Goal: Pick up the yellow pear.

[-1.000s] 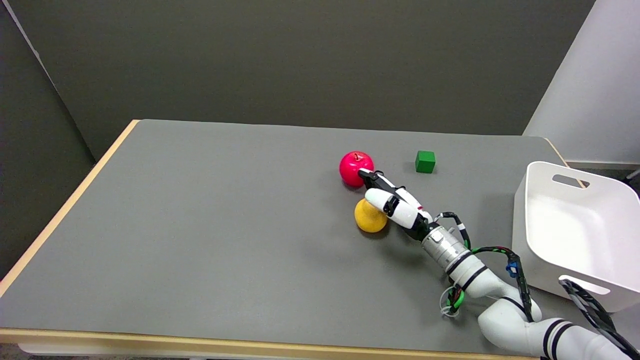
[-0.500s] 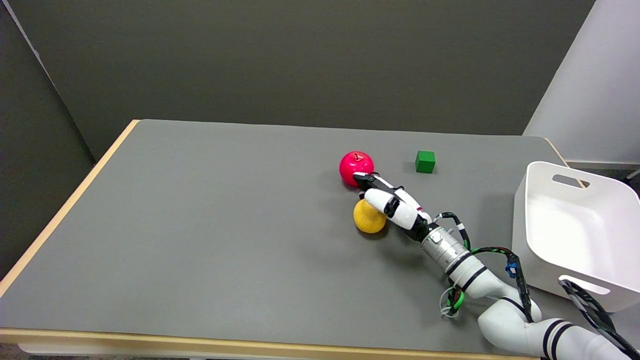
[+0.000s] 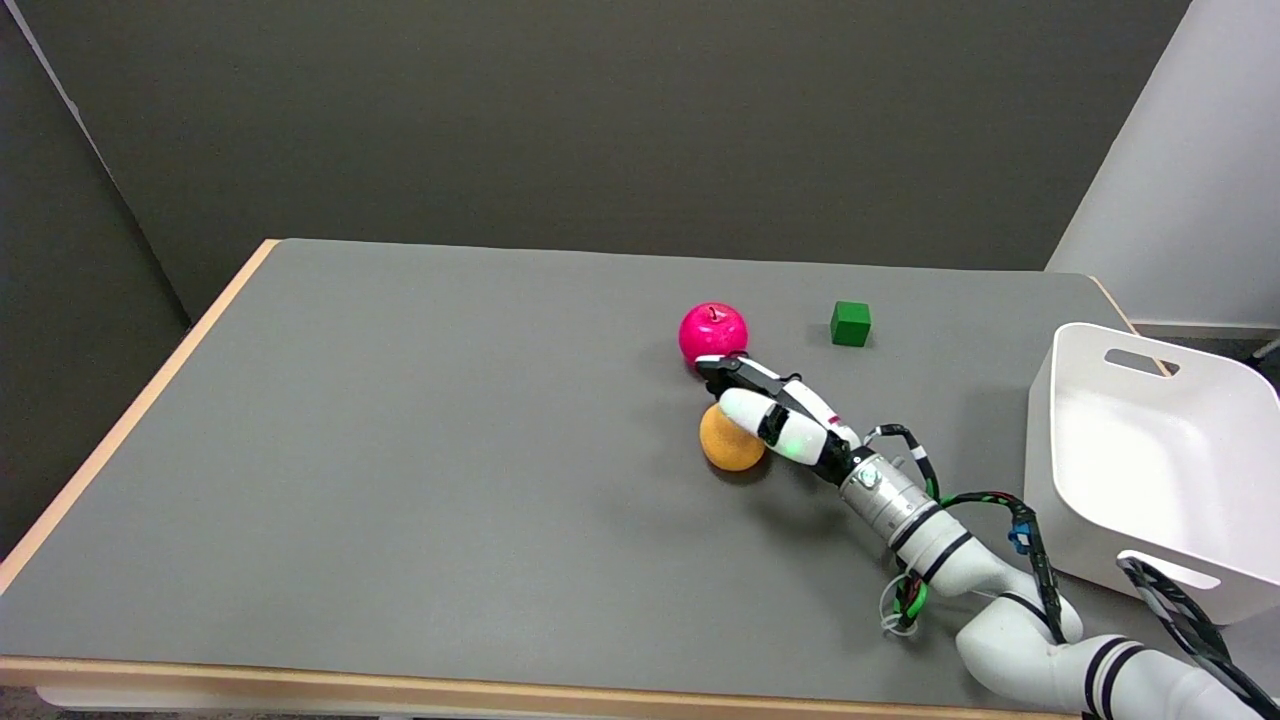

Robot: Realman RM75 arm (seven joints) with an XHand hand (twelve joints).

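Note:
The yellow pear lies on the grey table, right of centre, and looks orange in this light. My right hand reaches in from the lower right and lies over the pear's upper right side, hiding part of it. The fingers stretch out past the pear, and their tips end just below a red apple. I see no finger curled under or around the pear. The hand holds nothing.
A green cube sits behind and to the right of the apple. A white bin stands at the table's right edge, close to my forearm. The table's left edge has a pale wooden trim.
My right hand has slid a little to the left and forward over the pear. The pear has shifted slightly left with it. The apple and cube have stayed put.

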